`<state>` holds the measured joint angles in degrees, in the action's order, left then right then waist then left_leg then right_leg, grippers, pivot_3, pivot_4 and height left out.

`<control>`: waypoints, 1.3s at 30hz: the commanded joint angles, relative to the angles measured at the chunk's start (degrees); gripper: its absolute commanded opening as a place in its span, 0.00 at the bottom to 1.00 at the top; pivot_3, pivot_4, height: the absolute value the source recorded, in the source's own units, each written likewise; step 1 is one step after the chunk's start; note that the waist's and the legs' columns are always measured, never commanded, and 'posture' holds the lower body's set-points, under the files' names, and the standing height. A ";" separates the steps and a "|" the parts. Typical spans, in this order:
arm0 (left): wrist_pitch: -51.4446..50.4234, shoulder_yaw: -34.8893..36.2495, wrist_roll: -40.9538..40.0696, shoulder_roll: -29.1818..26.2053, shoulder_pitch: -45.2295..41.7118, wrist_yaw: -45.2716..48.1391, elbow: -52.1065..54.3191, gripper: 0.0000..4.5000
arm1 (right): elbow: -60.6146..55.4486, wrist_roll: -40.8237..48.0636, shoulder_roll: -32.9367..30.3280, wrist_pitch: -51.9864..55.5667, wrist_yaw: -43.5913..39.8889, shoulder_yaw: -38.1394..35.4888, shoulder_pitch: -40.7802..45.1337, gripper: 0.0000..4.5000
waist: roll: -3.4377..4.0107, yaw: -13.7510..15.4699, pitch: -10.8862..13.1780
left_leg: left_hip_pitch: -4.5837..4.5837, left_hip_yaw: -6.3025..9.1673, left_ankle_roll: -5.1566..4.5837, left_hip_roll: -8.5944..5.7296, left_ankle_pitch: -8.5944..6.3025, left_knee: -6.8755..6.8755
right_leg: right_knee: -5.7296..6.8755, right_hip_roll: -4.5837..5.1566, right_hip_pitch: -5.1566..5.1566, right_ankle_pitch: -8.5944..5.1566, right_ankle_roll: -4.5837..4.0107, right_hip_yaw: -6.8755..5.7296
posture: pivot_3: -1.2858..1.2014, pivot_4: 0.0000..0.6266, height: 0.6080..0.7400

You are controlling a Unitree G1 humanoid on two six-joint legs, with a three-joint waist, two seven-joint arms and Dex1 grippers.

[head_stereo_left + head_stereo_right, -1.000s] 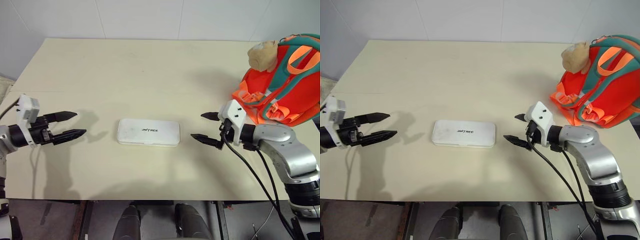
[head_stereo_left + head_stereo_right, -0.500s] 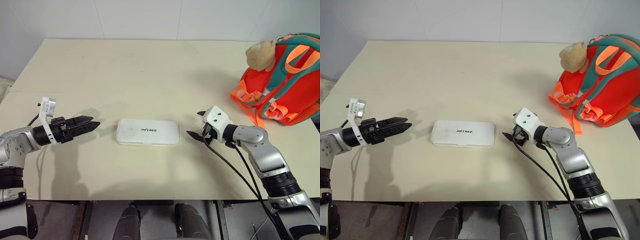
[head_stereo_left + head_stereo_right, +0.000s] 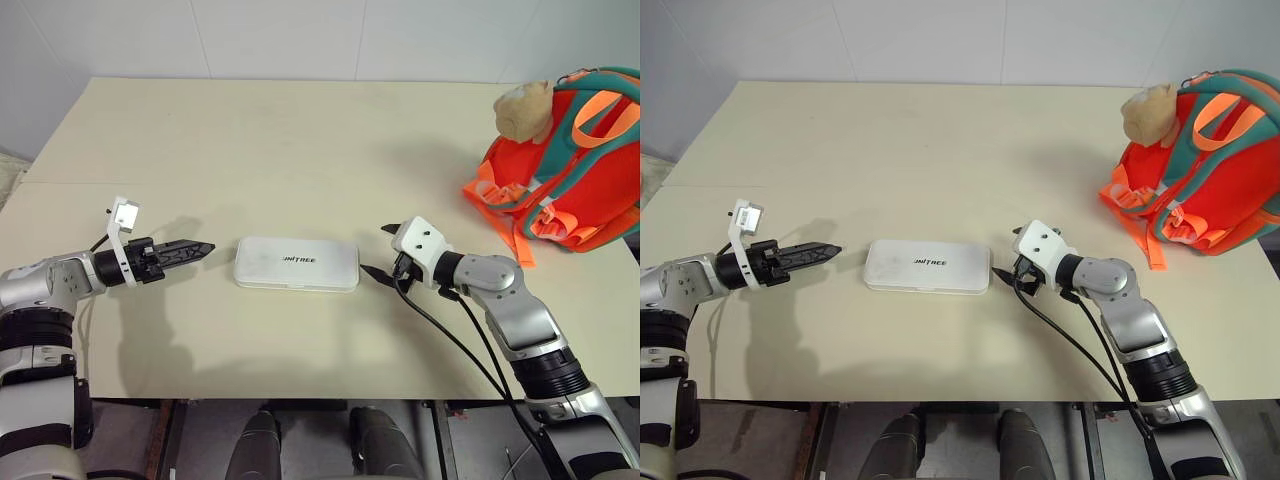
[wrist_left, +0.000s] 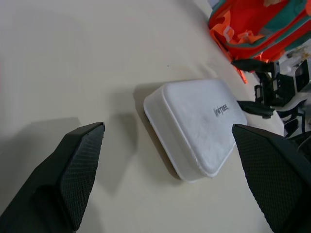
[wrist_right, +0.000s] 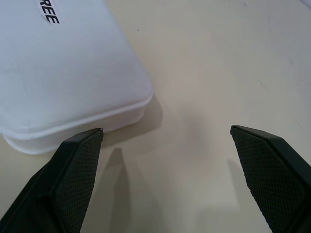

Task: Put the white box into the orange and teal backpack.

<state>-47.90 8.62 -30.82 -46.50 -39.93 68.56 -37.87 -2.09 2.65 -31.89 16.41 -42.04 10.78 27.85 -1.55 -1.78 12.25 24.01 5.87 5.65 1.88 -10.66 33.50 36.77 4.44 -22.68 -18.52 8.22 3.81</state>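
The box lies flat near the middle of the table, its long side running from nine to three o'clock and dark lettering facing up. At its nine o'clock end the left gripper points in toward it, just beside but not touching. The left wrist view shows its two black fingers spread wide, with the box framed between them. At the box's three o'clock end the right gripper points at it from the other side, very close to the short edge; whether it touches cannot be told. Its fingers are also spread wide and grip nothing, and one corner of the box sits between them in the right wrist view. Farther back, toward two o'clock from the box and well apart from it, the backpack rests at the table's right edge, its beige plush head on the side nearest the table's middle.
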 commanded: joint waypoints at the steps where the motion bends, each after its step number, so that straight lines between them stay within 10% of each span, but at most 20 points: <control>1: -0.18 -0.31 0.69 0.40 -1.91 2.03 -1.88 1.00 | -2.29 0.20 -0.05 -0.25 -0.54 -0.68 -0.16 0.99 | 0.00 -0.11 0.00 | 0.00 0.00 0.00 0.00 0.00 0.00 | 0.00 0.00 0.00 0.00 0.00 0.00 | 0.52 0.24 1.00; 39: 5.05 -8.53 11.14 5.15 -14.99 15.48 -17.53 1.00 | 1.12 -0.59 2.49 -6.38 -4.97 -0.17 2.44 0.99 | 0.00 -0.21 0.00 | 0.00 0.01 0.01 -0.01 0.01 0.02 | 0.04 -0.01 -0.01 -0.01 0.02 0.00 | 0.52 0.24 1.00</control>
<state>-44.11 -0.14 -20.08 -41.12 -53.24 82.10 -54.94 0.51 1.50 -28.99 11.06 -46.62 11.28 30.49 -1.55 -1.99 12.25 24.01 5.88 5.66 1.87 -10.65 33.51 36.81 4.43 -22.68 -18.53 8.24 3.81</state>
